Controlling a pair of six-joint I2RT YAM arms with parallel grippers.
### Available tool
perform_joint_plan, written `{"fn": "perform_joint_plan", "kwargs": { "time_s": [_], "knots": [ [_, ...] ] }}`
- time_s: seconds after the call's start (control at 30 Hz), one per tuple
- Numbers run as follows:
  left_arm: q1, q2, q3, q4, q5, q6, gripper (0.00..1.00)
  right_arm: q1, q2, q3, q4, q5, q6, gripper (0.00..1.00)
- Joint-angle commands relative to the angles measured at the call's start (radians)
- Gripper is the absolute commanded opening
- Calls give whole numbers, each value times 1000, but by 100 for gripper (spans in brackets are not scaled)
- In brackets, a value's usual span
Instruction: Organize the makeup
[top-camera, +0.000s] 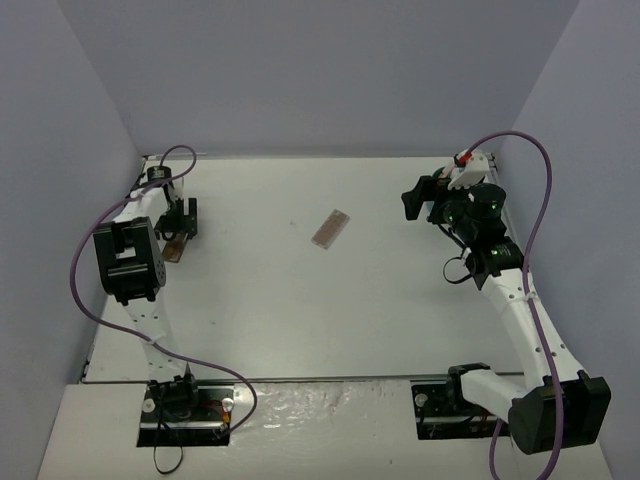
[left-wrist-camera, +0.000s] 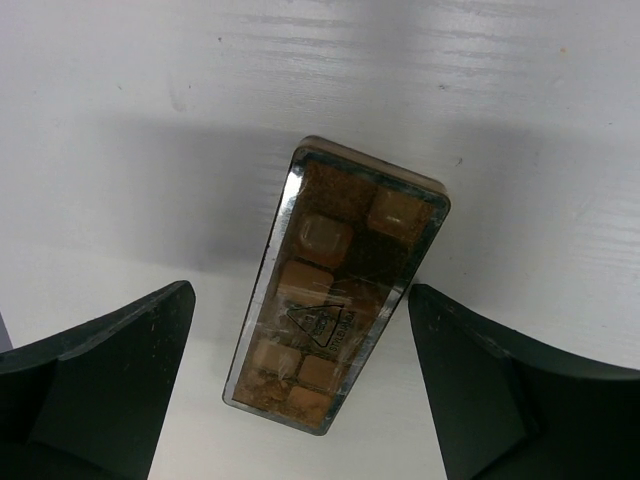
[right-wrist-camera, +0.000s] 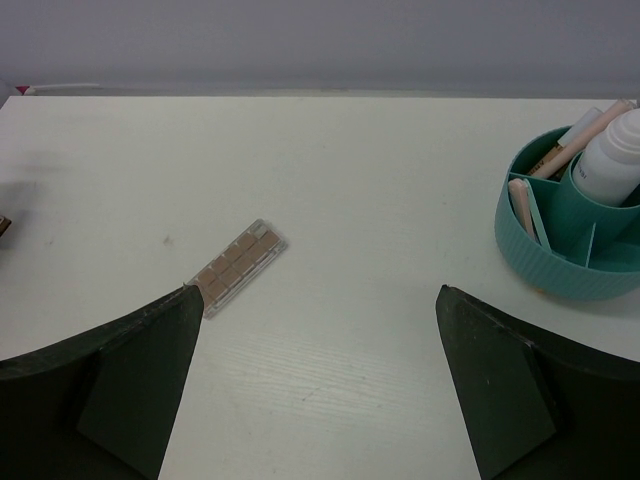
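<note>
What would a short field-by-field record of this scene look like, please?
Left jaws: open, either side of left palette, not touching it
Left palette: flat on table, near its left edge
Middle palette: flat, mid-table, alone
Right jaws: open, empty, above table
Tub: on table, holds bottle and sticks
Not yet sorted: both palettes lie outside tub

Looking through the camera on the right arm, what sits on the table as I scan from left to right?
Flat brown-pink palette → teal tub, holding pink and mint applicators on its left side, then a white bottle at far right.
</note>
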Motion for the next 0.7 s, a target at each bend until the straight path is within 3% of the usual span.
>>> {"fn": "perform_joint_plan", "kwargs": {
  "time_s": [0.0, 0.3, 0.47, 0.67],
  "knots": [
    [-2, -13, -18, -56, 63, -41, 82, 10, -17, 10, 55, 10, -11, 100],
    [-3, -16, -101, -65, 66, -57, 62, 16, -33, 7, 54, 7, -11, 100],
    [-6, -46, -151, -49, 111, -77, 45, 16, -41, 2, 55, 1, -9, 100],
    [-18, -118, -187, -29, 184, -110, 17, 17, -56, 1, 55, -17, -1, 100]
  ]
}}
